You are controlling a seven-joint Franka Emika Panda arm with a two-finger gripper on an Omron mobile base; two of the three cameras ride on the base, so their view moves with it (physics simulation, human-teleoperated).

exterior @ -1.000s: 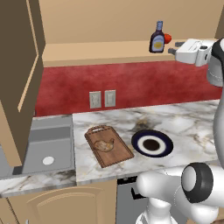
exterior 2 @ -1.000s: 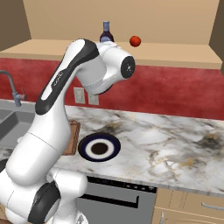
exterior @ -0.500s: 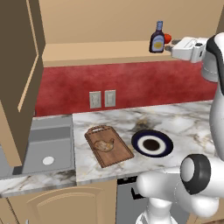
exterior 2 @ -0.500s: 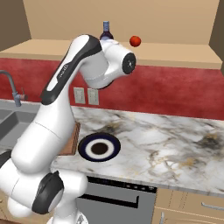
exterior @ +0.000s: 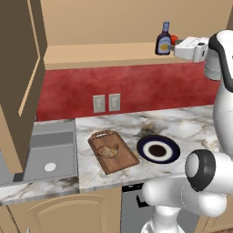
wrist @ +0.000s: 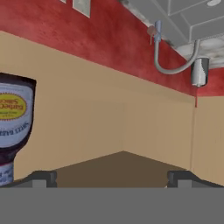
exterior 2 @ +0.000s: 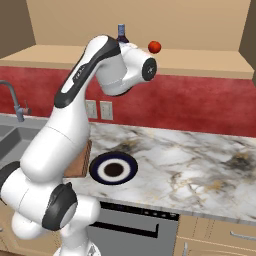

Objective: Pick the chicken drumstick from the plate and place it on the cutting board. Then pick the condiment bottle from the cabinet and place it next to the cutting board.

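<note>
Reaching for bottle, standing upright on cabinet shelf. Gripper gaping wide, holding nothing, bottle sitting off to one side of the gap. Needing to shift sideways, centring bottle between fingers before closing. Drumstick lying on board. Counting one bottle, one drumstick, one board, one plate.

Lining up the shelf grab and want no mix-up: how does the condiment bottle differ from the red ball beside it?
The condiment bottle is tall and dark with a narrow neck, pale cap and yellowish label; the red ball is small, round and plain. The bottle stands upright and taller than the ball. In the right base view the arm partly hides the bottle, while the ball shows clear. Both sit on the cabinet shelf.
</note>
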